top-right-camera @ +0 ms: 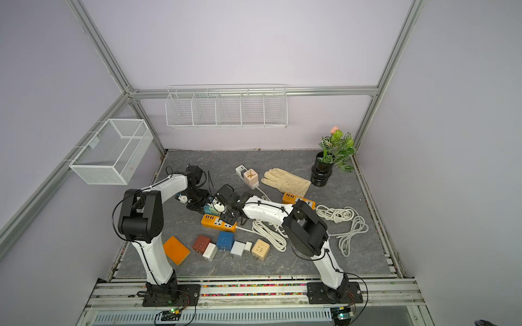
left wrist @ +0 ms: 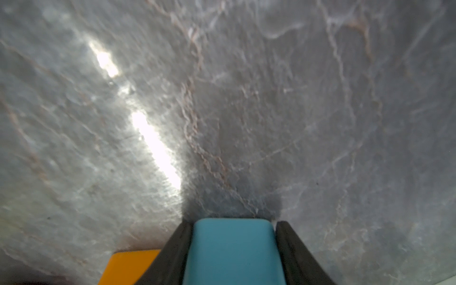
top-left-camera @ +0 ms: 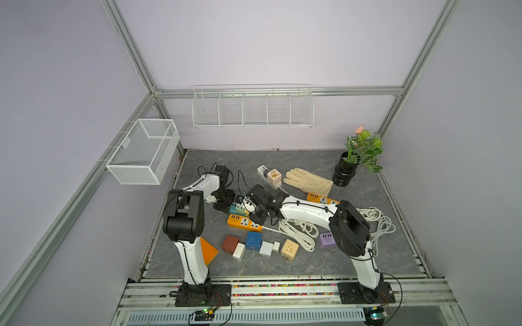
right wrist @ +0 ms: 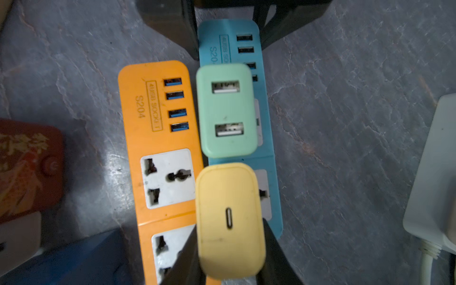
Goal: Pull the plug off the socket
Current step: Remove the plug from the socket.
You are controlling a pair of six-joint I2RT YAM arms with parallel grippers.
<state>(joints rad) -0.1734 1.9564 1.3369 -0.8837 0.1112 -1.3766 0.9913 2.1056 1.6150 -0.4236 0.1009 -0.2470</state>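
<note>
A yellow plug (right wrist: 229,217) stands over a socket of the blue power strip (right wrist: 214,32). My right gripper (right wrist: 229,246) is shut on the plug's sides. Whether its prongs sit in the socket is hidden. A mint-green plug (right wrist: 227,111) stands in the same strip beside it. My left gripper (left wrist: 233,227) is shut on the strip's end (left wrist: 234,251), holding it against the table. In both top views the two grippers meet over the strip (top-left-camera: 234,209) (top-right-camera: 208,209) at mid-table, the left gripper (top-left-camera: 224,201) on its left and the right gripper (top-left-camera: 252,211) on its right.
An orange power strip (top-left-camera: 244,223) lies right beside the blue one. Several loose adapters (top-left-camera: 252,240) line the front. White cable coils (top-left-camera: 299,231), a glove (top-left-camera: 308,180), a white strip with a pink adapter (top-left-camera: 272,175), a potted plant (top-left-camera: 346,169) and an orange pad (top-right-camera: 176,249) surround them.
</note>
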